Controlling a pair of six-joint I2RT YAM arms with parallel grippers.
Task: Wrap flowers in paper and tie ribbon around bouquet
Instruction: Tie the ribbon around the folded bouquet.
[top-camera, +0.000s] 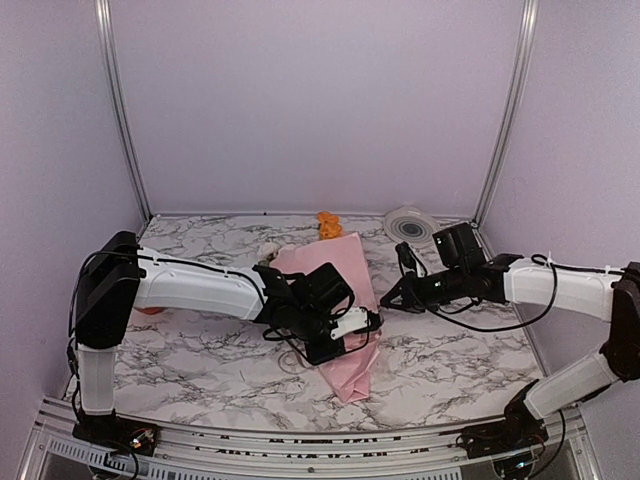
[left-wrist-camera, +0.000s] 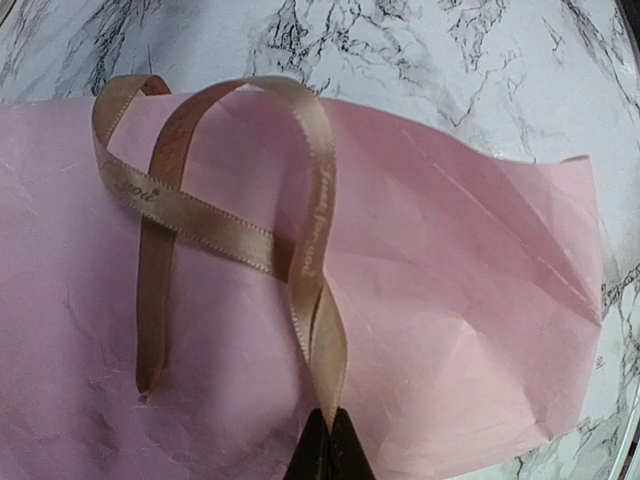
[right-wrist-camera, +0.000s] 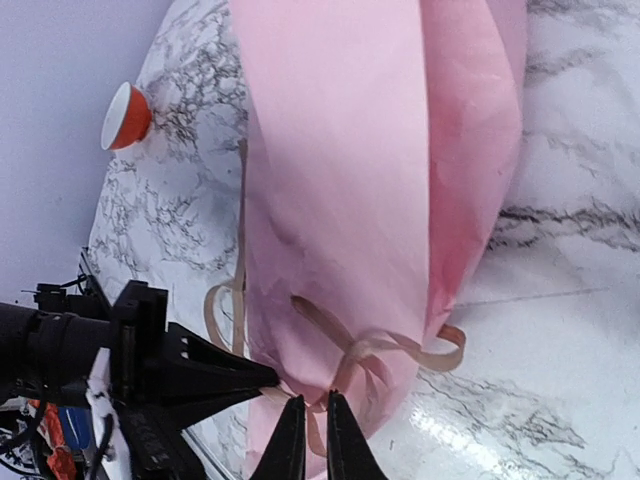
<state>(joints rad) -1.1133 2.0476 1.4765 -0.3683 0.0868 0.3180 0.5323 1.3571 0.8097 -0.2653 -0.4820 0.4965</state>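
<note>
Top view: bouquet (top-camera: 352, 372) lies mid-table (top-camera: 200, 350); left wrist: my left pincer (left-wrist-camera: 325, 435) clenched on the ribbon (left-wrist-camera: 215, 225) looped over the paper (left-wrist-camera: 450, 300); right wrist: my right pincer (right-wrist-camera: 312, 410) barely parted astride a strand, grip undeterminable; tying in hand, next needs an opposed pull.

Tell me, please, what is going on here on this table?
The robot is tying a ribbon around a bouquet that lies on the table. The flowers are already wrapped in pink paper. The left gripper is shut on one ribbon strand above the paper. The right gripper has its jaws almost together beside the ribbon's crossing; whether it grips a strand is unclear. The ribbon lies in loose loops, and no bow is tied.
</note>
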